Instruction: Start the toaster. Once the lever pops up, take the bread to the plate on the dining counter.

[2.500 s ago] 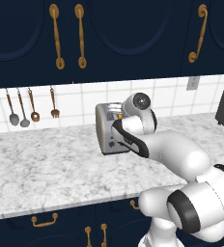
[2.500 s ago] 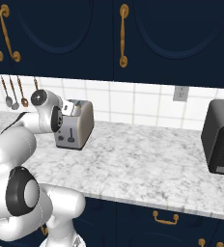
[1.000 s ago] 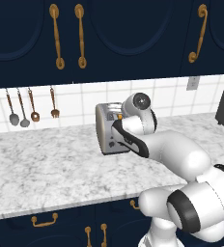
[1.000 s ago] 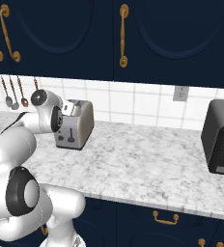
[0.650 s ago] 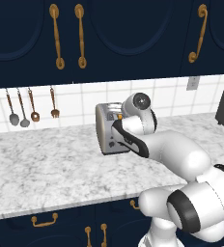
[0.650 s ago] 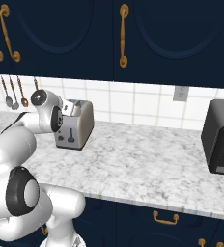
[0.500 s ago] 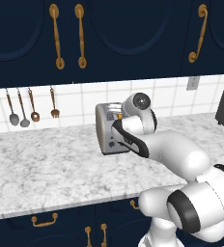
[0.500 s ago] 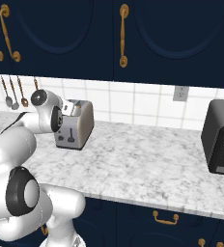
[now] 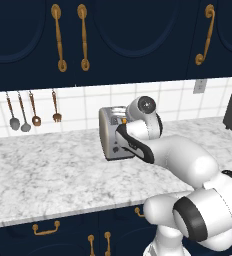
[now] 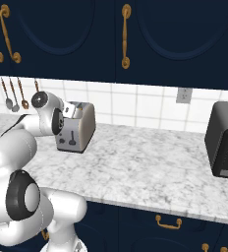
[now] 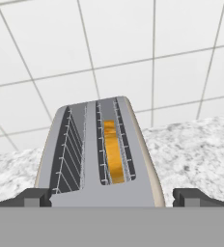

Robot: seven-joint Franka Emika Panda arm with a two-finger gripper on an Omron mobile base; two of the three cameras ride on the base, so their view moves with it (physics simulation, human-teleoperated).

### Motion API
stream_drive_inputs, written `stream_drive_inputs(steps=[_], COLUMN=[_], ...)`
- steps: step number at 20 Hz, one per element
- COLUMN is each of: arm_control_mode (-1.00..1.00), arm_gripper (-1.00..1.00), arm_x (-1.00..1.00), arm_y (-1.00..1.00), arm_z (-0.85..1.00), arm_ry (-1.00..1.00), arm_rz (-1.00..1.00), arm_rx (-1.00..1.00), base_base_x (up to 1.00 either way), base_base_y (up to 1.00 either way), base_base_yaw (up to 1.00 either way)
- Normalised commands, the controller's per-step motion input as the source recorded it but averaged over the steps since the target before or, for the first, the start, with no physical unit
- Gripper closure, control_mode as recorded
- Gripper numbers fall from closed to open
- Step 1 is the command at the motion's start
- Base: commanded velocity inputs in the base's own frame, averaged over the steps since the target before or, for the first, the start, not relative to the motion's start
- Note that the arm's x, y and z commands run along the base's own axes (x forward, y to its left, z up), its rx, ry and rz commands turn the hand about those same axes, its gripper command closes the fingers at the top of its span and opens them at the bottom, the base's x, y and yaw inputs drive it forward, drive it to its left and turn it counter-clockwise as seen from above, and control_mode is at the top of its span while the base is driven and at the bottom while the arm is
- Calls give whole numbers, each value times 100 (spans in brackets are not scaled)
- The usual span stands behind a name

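The grey-silver toaster (image 9: 112, 134) stands near the tiled wall on the marbled counter (image 9: 48, 170). From the hand view I look down along its top (image 11: 94, 188). The bread (image 11: 113, 152), golden with an orange crust, sits low in the right slot, and the left slot is empty. My gripper (image 11: 114, 198) hovers over the toaster's near end, open, its fingertips (image 11: 36, 197) wide apart on either side and touching nothing. In the right base view the hand (image 10: 68, 111) sits at the upper near corner of the toaster (image 10: 81, 127). The plate and the dining counter are out of view.
A black appliance (image 10: 226, 140) stands at the counter's right end. Several utensils (image 9: 33, 111) hang on the wall left of the toaster. Dark navy upper cabinets with gold handles (image 9: 83, 37) hang above. A wall outlet (image 10: 183, 95) sits between the toaster and the black appliance.
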Motion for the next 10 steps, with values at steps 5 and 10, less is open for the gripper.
stream_drive_inputs(steps=[5, 10], arm_control_mode=[-100, -100], arm_gripper=[-100, -100], arm_x=[0, 0], arm_y=[0, 0], arm_z=[0, 0], arm_ry=[0, 0], arm_rz=[0, 0], arm_rx=[0, 0], base_base_x=[0, 0], base_base_y=[0, 0], base_base_yaw=[0, 0])
